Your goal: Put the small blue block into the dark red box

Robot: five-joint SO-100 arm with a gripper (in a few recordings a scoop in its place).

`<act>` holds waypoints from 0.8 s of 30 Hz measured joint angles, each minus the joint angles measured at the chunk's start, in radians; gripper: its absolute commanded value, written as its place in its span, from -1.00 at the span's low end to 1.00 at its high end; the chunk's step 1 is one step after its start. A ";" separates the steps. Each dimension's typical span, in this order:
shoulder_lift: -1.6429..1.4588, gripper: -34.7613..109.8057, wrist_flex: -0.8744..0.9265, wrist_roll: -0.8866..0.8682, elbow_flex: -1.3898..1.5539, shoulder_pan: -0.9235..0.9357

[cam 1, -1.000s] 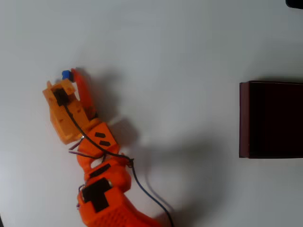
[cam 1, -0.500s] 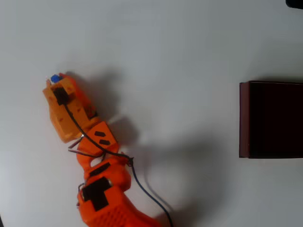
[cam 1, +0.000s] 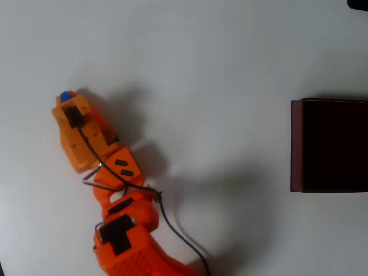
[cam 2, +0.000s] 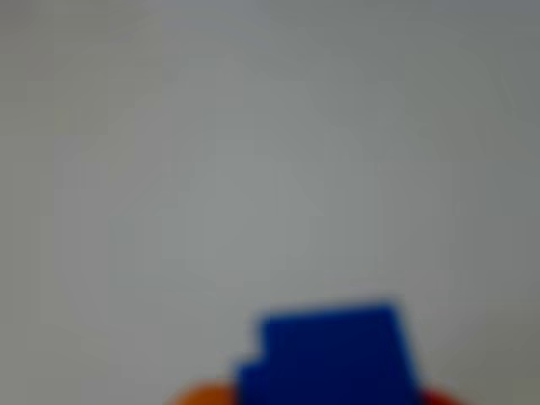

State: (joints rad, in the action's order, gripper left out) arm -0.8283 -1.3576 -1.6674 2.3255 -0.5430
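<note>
With the orange two-finger gripper clamped on the tiny bright blue cube at the white table's left side, the maroon-walled rectangular box lies well apart — a shallow fingertip hold could drop the cube during transit.

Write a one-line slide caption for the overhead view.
Orange arm's hand closed on the small blue block at left of the white table, dark red box far right.

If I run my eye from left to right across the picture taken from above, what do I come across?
The orange gripper pinching the small blue block → bare white table → the dark red box at the right edge.
</note>
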 measured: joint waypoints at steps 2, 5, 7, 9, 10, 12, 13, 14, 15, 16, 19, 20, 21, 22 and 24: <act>-0.057 -0.51 0.037 0.017 0.051 -0.002; -0.206 -0.51 0.163 0.043 0.132 -0.003; -0.334 -0.51 0.281 0.074 0.183 0.000; -0.476 -0.52 0.426 0.114 0.213 0.008; -0.549 -0.52 0.508 0.137 0.216 0.014; -0.709 -0.52 0.719 0.186 0.207 0.026; -0.784 -0.52 0.842 0.213 0.186 0.032; -0.853 -0.52 0.963 0.244 0.155 0.035; -0.916 -0.52 1.092 0.270 0.121 0.035; -0.966 -0.52 1.221 0.291 0.081 0.035; -1.057 -0.52 1.540 0.348 -0.018 0.041; -1.077 -0.52 1.632 0.374 -0.052 0.051; -1.095 -0.52 1.713 0.397 -0.078 0.063; -1.117 -0.52 1.782 0.420 -0.098 0.078; -1.154 -0.52 1.896 0.471 -0.127 0.103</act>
State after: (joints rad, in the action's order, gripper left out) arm -1.9819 0.5384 -1.1965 2.1982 -0.4403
